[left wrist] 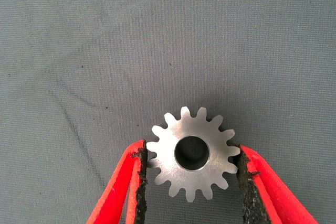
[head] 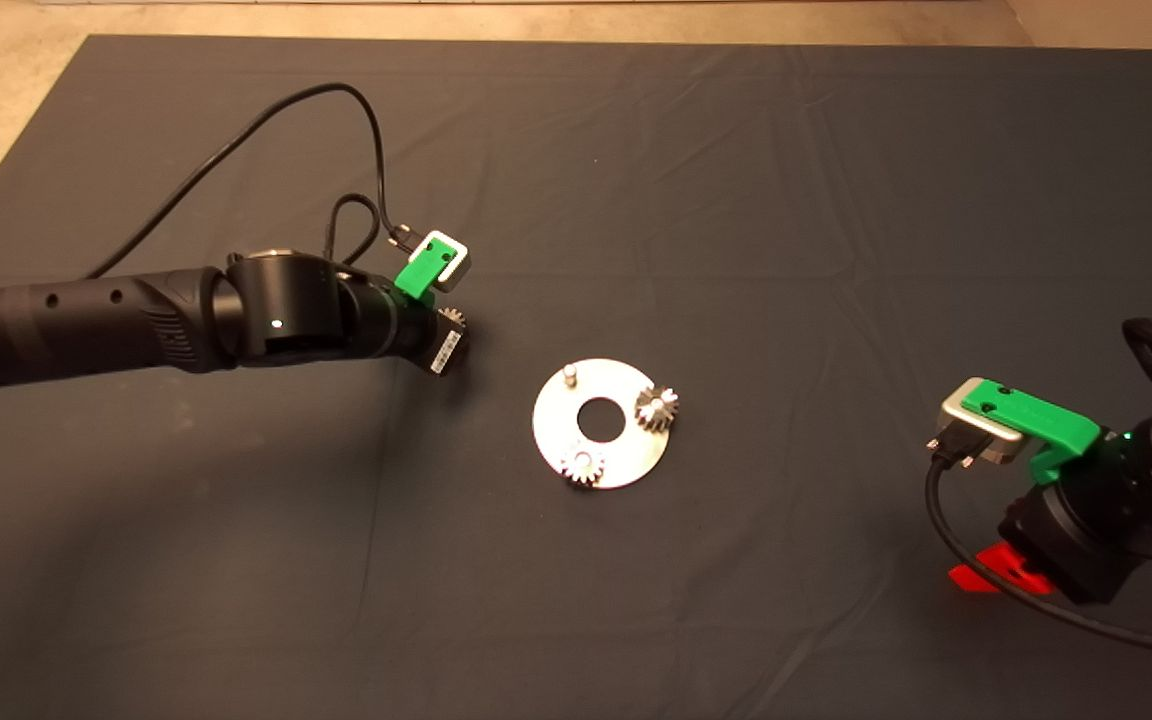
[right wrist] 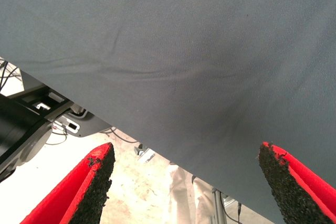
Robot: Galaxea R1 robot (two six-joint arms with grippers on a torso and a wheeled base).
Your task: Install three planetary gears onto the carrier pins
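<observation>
The shiny round disc lies mid-mat with three carrier pins. One planetary gear sits on the right pin and another on the near pin. The far-left pin is bare. My left gripper is left of the disc, mostly hidden under its wrist. In the left wrist view the left gripper is shut on the third gear, with its pads pressing the teeth on both sides, just over the mat. My right gripper is parked at the lower right, open and empty.
A black cable loops from the left arm over the mat's far left. The right wrist view looks past the mat's edge at the floor and some equipment. Bare mat surrounds the disc.
</observation>
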